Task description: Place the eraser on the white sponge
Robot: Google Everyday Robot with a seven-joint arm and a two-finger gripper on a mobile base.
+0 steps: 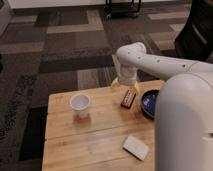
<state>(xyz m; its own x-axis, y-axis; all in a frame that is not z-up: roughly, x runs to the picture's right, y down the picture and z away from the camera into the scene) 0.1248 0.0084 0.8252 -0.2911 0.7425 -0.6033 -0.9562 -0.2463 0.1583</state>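
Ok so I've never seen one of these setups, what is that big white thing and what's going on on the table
The big white shape is a robot's arm, seen by a single camera looking down along it. At its end is a two-finger gripper, hanging open well above a small dark eraser at the far side of the wooden table. Nothing is held yet. Also on the table: a white cup on the left, a dark blue bowl partly hidden behind the arm, and a flat white sponge near the front edge.
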